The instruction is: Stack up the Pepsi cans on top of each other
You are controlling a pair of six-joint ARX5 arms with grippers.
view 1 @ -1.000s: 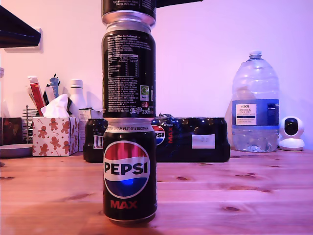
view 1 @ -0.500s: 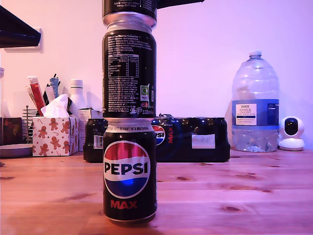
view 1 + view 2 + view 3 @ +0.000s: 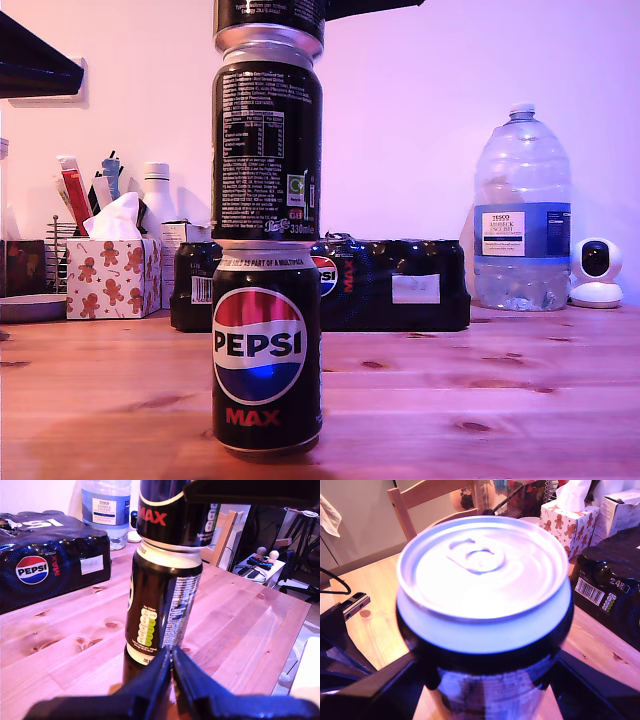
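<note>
Three black Pepsi Max cans stand in one upright column on the pale pine desk (image 3: 520,400), near its front edge in the exterior view, every long axis vertical. The bottom can (image 3: 266,350) rests on the wood with its silver top up and its red-white-blue globe logo facing the exterior camera. The middle can (image 3: 266,140) sits squarely on it, also top up, with its white nutrition text turned toward that camera. The top can (image 3: 270,14) rests on the middle can's silver rim and is cut off by the exterior view's upper edge.

My second gripper (image 3: 485,680) pinches the top can, a dark finger pressed against each side of the body just below the silver lid, which faces straight up at its camera. My first gripper (image 3: 171,667) has its two dark fingers pressed together with nothing between them, tips just beside the middle can's lower wall; I cannot tell whether they touch it.

Along the desk's back edge stand a dark shrink-wrapped Pepsi Max multipack (image 3: 390,283), a big clear plastic water bottle (image 3: 521,215), a small white camera (image 3: 596,272) and a gingerbread-print tissue box (image 3: 112,275).
</note>
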